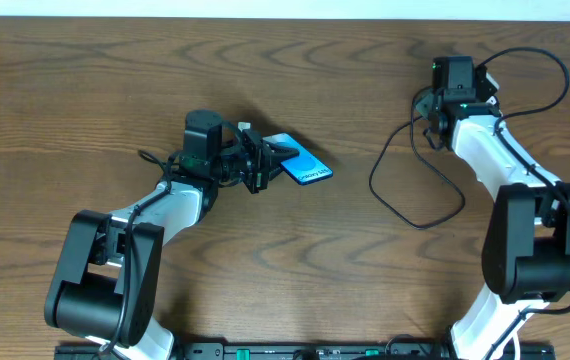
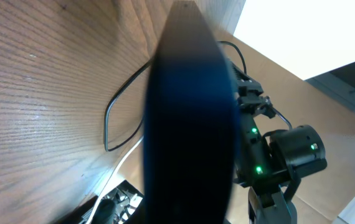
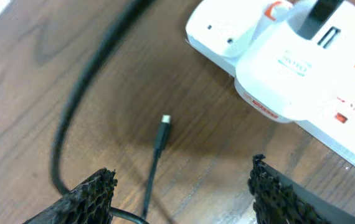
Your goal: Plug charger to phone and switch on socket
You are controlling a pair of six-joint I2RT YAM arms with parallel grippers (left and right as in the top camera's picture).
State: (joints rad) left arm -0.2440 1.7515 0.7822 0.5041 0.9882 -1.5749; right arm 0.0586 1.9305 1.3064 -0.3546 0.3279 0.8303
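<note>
The phone (image 1: 303, 165) shows its blue screen at the table's centre left. My left gripper (image 1: 263, 160) is shut on its left end. In the left wrist view the phone (image 2: 190, 124) is a dark, edge-on shape filling the middle and hiding the fingers. My right gripper (image 3: 180, 193) is open just above the wood at the far right (image 1: 430, 108). The charger's small plug tip (image 3: 165, 120) lies on the table between and ahead of its fingers, not touched. The white socket strip (image 3: 345, 106), with a white adapter (image 3: 289, 68) plugged in, lies just beyond. In the overhead view the arm hides the strip.
The black charger cable loops over the table between the arms (image 1: 410, 205) and shows in the left wrist view (image 2: 110, 121). A thicker black cable (image 3: 78, 106) curves left of the plug tip. The right arm (image 2: 283, 155) faces the plug tip.
</note>
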